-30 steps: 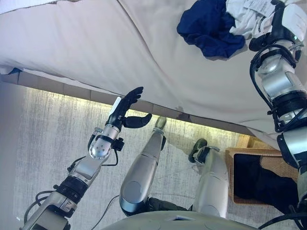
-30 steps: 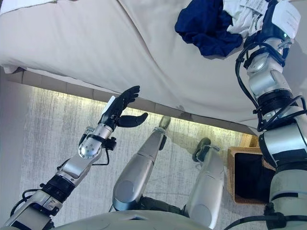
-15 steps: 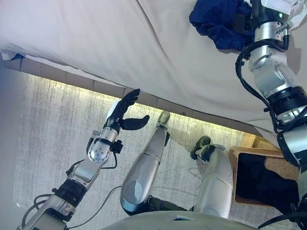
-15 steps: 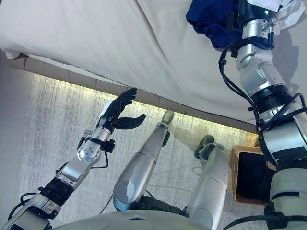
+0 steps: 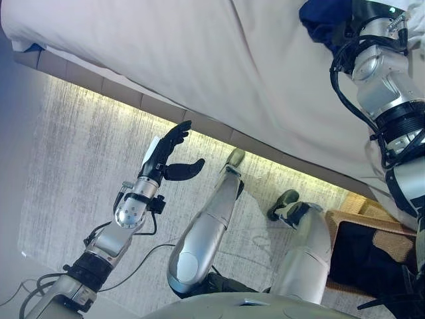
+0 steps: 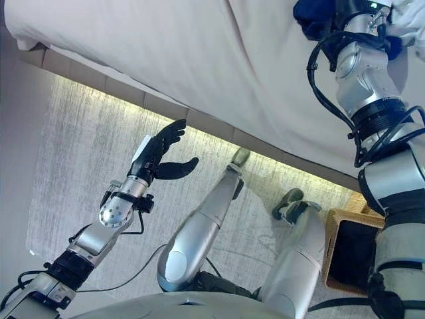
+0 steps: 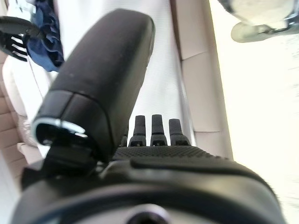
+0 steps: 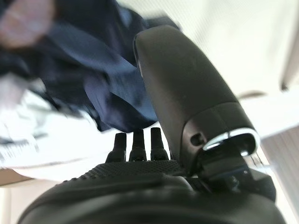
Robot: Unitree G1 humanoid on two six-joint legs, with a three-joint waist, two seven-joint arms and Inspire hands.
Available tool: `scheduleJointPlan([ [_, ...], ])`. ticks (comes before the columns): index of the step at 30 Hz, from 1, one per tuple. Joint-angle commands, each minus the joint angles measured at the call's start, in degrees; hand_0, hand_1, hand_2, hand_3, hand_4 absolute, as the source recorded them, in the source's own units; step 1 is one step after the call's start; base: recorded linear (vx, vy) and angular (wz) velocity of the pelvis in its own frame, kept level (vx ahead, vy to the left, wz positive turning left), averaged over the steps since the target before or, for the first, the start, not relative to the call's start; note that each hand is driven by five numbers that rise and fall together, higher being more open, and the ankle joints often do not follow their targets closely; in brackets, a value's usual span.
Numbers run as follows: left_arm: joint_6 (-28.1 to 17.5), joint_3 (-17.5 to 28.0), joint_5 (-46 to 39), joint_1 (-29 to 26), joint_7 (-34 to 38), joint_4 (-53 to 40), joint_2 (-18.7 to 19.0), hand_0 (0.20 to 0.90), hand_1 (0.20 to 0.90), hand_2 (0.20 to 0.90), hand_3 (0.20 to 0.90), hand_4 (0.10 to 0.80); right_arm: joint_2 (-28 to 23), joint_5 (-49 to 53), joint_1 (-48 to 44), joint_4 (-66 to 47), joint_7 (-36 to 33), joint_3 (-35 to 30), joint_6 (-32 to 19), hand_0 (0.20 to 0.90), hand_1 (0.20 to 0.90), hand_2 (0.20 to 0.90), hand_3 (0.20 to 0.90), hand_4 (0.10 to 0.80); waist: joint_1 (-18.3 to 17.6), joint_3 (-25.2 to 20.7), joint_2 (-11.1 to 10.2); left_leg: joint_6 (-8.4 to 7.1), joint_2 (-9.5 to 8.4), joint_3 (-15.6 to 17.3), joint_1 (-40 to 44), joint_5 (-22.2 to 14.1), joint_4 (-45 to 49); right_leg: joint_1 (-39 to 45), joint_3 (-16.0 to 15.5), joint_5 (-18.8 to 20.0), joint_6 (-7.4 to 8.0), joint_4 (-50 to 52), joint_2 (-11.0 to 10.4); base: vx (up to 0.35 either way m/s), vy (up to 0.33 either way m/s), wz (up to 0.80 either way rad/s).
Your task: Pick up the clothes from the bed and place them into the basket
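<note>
presently, the left hand [image 5: 165,154] is raised over the pale grey textured floor [image 5: 73,146], short of the bed's tan padded base [image 5: 126,98] and touching nothing. its fingers are straight and spread, with the thumb standing out to the side; the left wrist view confirms the fingers extended and empty.

the bed's cream-white fabric cover [image 5: 199,60] spans the upper part of both eye views, creased in long folds and hanging over the lit edge of the base.

further right, the dark navy blue crumpled garment [image 6: 312,16] lies on the cover near the top edge of the view. a white crumpled garment [image 8: 51,140] lies touching it, seen best in the right wrist view, where the two pieces overlap. both are on the bed, not in the basket.

the right hand [image 8: 140,144] is at the clothes pile, at the end of the right arm that reaches up across the cover. in the right wrist view its fingers point straight toward the navy cloth with the thumb apart from them; nothing is clamped. whether the fingertips touch the cloth cannot be told.

at the lower right, the woven tan wicker basket [image 5: 345,222] stands on the floor beside the bed, with dark fabric [image 5: 365,256] inside it.
</note>
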Motion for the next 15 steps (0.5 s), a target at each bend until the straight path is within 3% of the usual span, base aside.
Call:
scheduleJointPlan([
  [1,-7.6,4.6,-1.6,1.3,1.7,-7.6,0.9,0.9,0.9,0.9,0.9,0.8,-5.5,-1.1,-9.5,0.4,0.6,6.3,2.6,0.9,0.9,0.9,0.9,0.8,0.9,-2.4,2.9,7.2,-1.55,10.2,-0.7,-9.6,7.3,-1.4,-4.1,0.4,-4.04,2.9,5.8,-0.042,0.027,0.0],
  [9,-8.4,5.0,-2.0,1.9,2.5,-10.1,1.8,0.9,0.9,0.9,0.9,0.8,-7.0,-3.9,-13.4,7.7,8.2,12.3,5.8,0.9,0.9,0.9,0.9,0.8,0.9,-2.4,3.4,7.66,-2.16,11.0,-7.9,-11.4,14.2,-8.5,-2.4,-0.3,-4.01,7.7,5.7,-0.045,0.01,0.01],
  [15,-8.9,6.4,-2.9,3.2,3.2,-11.2,2.7,0.9,0.9,0.9,0.9,0.8,-8.1,-1.9,-16.8,11.8,12.8,16.6,11.8,0.9,0.9,0.9,0.9,0.8,0.8,-2.4,3.5,7.67,-1.49,11.6,-10.7,-11.1,15.5,-11.1,-1.9,0.0,-4.03,8.8,6.0,-0.057,0.014,0.06],
])
